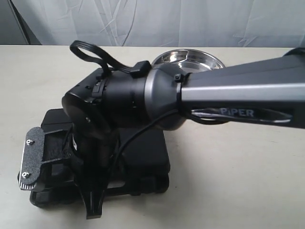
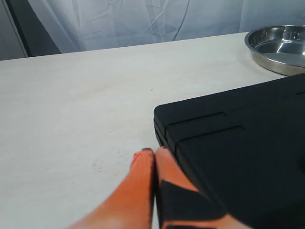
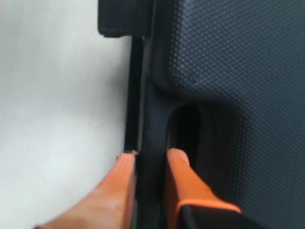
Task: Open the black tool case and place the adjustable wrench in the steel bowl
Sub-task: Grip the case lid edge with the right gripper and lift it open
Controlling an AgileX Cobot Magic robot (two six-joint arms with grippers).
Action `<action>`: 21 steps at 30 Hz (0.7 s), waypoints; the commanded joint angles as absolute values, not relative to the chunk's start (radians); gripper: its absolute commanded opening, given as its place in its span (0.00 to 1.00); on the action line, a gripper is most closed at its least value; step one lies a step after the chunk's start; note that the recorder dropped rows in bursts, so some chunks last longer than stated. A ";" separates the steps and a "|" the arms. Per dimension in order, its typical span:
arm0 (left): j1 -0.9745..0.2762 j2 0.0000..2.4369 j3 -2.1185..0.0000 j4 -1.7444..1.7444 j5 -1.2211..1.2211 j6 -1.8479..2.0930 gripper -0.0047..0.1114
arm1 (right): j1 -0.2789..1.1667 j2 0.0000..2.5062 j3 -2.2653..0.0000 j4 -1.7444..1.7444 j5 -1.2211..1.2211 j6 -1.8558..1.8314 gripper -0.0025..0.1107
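Observation:
The black tool case lies closed on the table, also seen as the black tool case and the black tool case. My right gripper straddles the case's moulded handle bar, one finger in the handle opening, the other on the outer side. In the exterior view the right gripper points down at the case's near edge. My left gripper is shut and empty, beside a corner of the case. The steel bowl stands empty behind the case, seen also as the steel bowl. The adjustable wrench is out of view.
The right arm stretches across the middle of the exterior view and hides much of the case and part of the bowl. A white curtain hangs behind the pale table.

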State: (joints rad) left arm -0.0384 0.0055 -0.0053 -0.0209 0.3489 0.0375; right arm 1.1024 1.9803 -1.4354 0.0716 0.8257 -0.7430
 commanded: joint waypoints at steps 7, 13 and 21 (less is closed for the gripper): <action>-0.043 0.000 0.000 -0.021 0.333 0.035 0.04 | 1.096 1.946 -1.442 -0.058 0.709 -0.728 0.01; -0.043 0.000 0.000 -0.021 0.333 0.035 0.04 | 1.096 1.927 -1.442 -0.202 0.656 -0.644 0.01; -0.043 0.000 0.000 -0.021 0.333 0.035 0.04 | 1.079 1.908 -1.442 -0.524 0.480 -0.450 0.01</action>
State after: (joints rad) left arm -0.0384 0.0055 -0.0053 -0.0209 0.3489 0.0375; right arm 1.0980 1.9155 -1.4354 -0.4110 0.5686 -0.5080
